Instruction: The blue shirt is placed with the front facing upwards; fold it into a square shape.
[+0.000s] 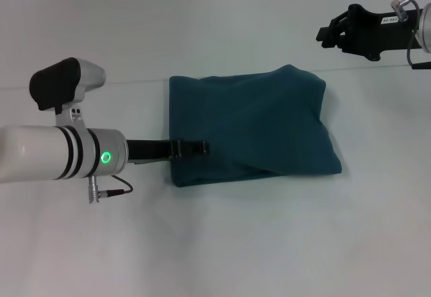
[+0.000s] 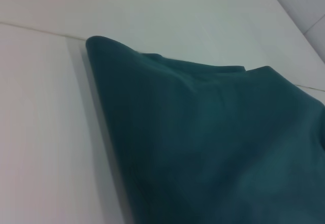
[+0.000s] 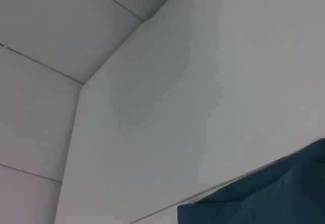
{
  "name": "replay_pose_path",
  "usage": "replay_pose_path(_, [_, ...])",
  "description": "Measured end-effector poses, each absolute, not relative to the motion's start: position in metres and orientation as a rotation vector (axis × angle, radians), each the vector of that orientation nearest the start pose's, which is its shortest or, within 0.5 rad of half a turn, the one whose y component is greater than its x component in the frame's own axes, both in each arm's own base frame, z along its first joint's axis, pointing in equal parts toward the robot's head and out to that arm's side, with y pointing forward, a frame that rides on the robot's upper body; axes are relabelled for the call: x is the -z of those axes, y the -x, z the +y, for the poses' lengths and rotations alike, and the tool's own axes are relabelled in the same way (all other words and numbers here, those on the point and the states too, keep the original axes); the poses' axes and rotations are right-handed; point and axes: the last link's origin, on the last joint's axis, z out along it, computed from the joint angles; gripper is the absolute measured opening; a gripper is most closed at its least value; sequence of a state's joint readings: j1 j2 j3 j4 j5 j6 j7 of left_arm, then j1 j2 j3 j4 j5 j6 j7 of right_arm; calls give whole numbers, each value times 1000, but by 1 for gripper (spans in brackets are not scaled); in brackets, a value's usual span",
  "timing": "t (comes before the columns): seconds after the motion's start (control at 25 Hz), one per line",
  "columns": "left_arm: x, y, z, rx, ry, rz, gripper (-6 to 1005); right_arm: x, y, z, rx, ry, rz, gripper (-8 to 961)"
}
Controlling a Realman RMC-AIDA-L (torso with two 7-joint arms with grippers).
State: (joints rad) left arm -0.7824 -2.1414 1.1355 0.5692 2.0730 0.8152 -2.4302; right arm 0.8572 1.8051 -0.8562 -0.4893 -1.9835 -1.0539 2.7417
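Already the blue shirt (image 1: 252, 125) lies folded into a plump, oblong bundle at the centre of the white table (image 1: 215, 243), with no print or collar showing, only plain teal cloth. My left gripper (image 1: 199, 148) reaches in from nine o'clock, its dark fingers lying flat and spread apart at the bundle's near-left edge, touching the fabric; whether a layer is pinched between them I cannot tell. My right gripper (image 1: 330, 33) hangs well apart at about one o'clock, above bare tabletop, and its finger state is not clear to me either. I judge the cloth light, soft and limp: a matte cotton knit that will sag and slide over itself instead of holding a crease. Its corners are rounded, the top surface shows shallow diagonal wrinkles, and the far-right corner bulges higher. Any further grip should take all stacked layers at an edge or corner, low against the smooth table, or the folds will probably slip apart.
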Motion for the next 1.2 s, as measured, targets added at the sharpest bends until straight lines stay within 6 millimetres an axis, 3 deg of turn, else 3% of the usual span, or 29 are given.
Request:
replay_pose_path(0.12, [71, 202, 417, 455, 2215, -1575, 949, -88, -224, 474, -718, 1866, 1851, 151])
replay_pose_path(0.32, [34, 193, 410, 783, 2200, -1761, 949, -84, -215, 472, -683, 1968, 1805, 151])
replay_pose_path(0.48, [21, 187, 403, 924, 2237, -1854, 948, -75, -215, 472, -680, 1970, 1802, 152])
replay_pose_path(0.52, [16, 187, 400, 1025, 2214, -1906, 948, -65, -220, 474, -680, 1923, 1776, 152])
replay_pose_path(0.68, [11, 192, 401, 1063, 2174, -1915, 948, -53, -229, 477, -638, 1871, 1722, 152])
replay_pose_path(0.96, [4, 204, 398, 1102, 2114, -1925, 949, -11, -232, 488, -523, 1751, 1603, 152])
replay_pose_path(1.2, [3, 209, 396, 1102, 2101, -1923, 949, -4, -225, 497, -528, 1706, 1526, 151])
